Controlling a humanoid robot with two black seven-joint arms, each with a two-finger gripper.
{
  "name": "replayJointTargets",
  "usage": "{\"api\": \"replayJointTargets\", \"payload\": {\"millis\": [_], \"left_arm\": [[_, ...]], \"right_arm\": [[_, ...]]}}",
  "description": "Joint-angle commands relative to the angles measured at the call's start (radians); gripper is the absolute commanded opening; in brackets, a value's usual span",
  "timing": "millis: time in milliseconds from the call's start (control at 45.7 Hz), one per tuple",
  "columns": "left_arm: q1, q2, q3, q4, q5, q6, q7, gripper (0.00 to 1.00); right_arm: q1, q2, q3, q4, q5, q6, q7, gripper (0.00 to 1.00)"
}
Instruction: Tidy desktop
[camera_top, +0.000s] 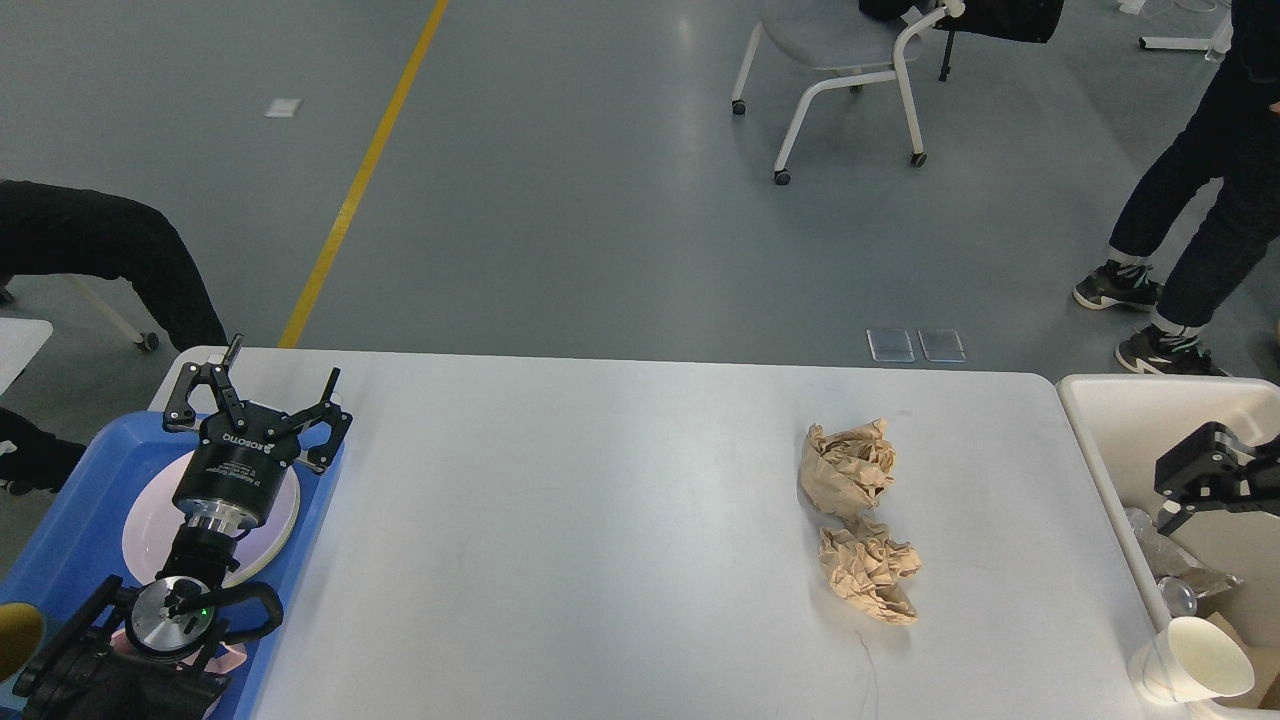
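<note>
The white desktop (600, 520) carries two crumpled brown paper balls right of centre, one (845, 465) just behind the other (868, 573). My left gripper (262, 392) hovers open at the table's left end, over the blue tray (80, 480), with nothing between its fingers. My right gripper (1240, 500) is high at the right edge, over the beige bin (1090, 420). Only one splayed finger (1190, 475) of it shows, with nothing on it. Both grippers are far from the paper.
A pale plate (145, 525) lies in the blue tray under my left arm. The bin holds clear wrapping, and a white paper cup (1195, 660) is on the table by its near left rim. Beyond the table stand a person's legs (1170, 230) at the far right and a wheeled chair (830, 60).
</note>
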Motion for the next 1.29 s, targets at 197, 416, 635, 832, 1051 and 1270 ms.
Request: {"api": "replayJointTargets", "payload": {"millis": [197,416,635,832,1051,1270], "left_arm": [[0.0,0.0,0.0,-0.001,0.0,0.0,0.0,0.96],[0.0,0.0,0.0,0.0,0.0,0.0,-0.001,0.96],[0.0,0.0,0.0,0.0,0.0,0.0,-0.001,0.96],[0.0,0.0,0.0,0.0,0.0,0.0,0.0,0.96],[0.0,0.0,0.0,0.0,0.0,0.0,0.0,0.96],[0.0,0.0,0.0,0.0,0.0,0.0,0.0,0.96]], "right_arm": [[-0.342,0.002,0.148,-0.029,0.0,-0.333,0.002,1.0],[-0.572,0.011,0.246,-0.112,0.004,-0.512,0.005,1.0],[-0.668,0.038,0.306,-0.167,0.013,-0.582,0.005,1.0],[-0.78,0.091,0.363,-0.257,0.013,-0.583,0.006,1.0],[-0.87,0.102,0.424,-0.359,0.015,-0.586,0.008,1.0],[-0.932,0.117,0.477,-0.423,0.015,-0.588,0.009,0.95]]}}
